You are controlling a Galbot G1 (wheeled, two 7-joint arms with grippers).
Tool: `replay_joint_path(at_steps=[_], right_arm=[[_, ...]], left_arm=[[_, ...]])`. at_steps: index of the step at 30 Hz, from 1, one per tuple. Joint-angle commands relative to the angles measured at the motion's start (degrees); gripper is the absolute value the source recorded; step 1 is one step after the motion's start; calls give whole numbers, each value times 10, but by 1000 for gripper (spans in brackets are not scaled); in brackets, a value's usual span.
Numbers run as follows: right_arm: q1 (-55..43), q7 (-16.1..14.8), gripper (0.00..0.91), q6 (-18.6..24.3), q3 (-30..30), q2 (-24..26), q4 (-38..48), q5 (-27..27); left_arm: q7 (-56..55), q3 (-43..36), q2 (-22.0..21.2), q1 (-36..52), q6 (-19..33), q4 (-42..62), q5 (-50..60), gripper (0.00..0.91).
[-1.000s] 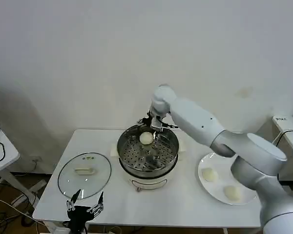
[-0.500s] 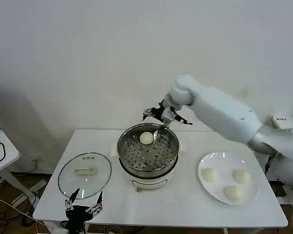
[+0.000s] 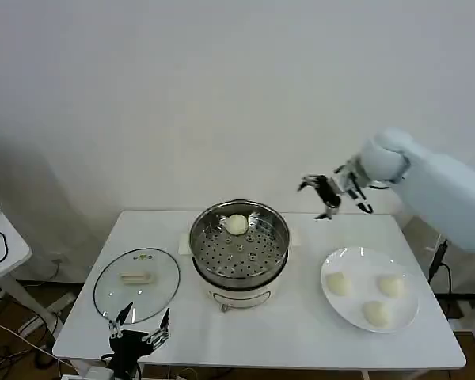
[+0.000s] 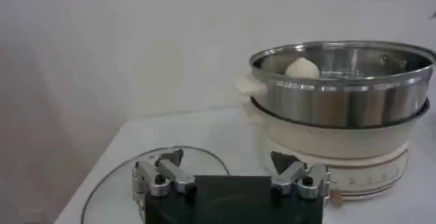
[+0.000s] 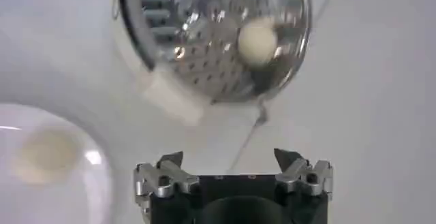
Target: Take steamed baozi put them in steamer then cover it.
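While one baozi [image 3: 237, 225] sits in the steamer [image 3: 239, 245], the empty right gripper [image 3: 323, 192] hovers apart.

Illumination is bright, even and diffuse. A broad soft shadow lies on the wall behind the counter's [image 3: 261, 332] left rear corner. Bright specular glare marks the steamer's [image 3: 239, 237] steel rim and the perforated tray in the right wrist view. The cover [image 3: 136, 283] shows faint reflections. In the left wrist view the steamer wall [image 4: 340, 103] shows banded highlights. The plate [image 5: 41, 157] by the right wrist camera appears soft and washed out.
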State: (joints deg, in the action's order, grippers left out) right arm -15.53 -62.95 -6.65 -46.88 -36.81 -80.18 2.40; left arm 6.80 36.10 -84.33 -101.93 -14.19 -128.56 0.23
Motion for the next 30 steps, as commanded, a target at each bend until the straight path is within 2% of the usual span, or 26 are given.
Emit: replay_joint_path(at_steps=[1, 6, 14, 20, 30], right_arm=[[35, -38, 907, -174, -4, 61, -23, -39], [76, -72, 907, -184, 16, 32, -3, -31], [161, -71, 907, -193, 48, -23, 36, -11], [182, -70, 907, -184, 55, -61, 80, 15], [195, -77, 907, -164, 62, -70, 103, 55]], left_arm=[[1, -1, 1, 4, -1, 1, -2, 907], [1, 0, 0, 5, -1, 4, -2, 907], [1, 4, 4, 5, -1, 5, -3, 907], [2, 6, 5, 6, -2, 9, -4, 907], [2, 6, 3, 15, -2, 20, -4, 907]])
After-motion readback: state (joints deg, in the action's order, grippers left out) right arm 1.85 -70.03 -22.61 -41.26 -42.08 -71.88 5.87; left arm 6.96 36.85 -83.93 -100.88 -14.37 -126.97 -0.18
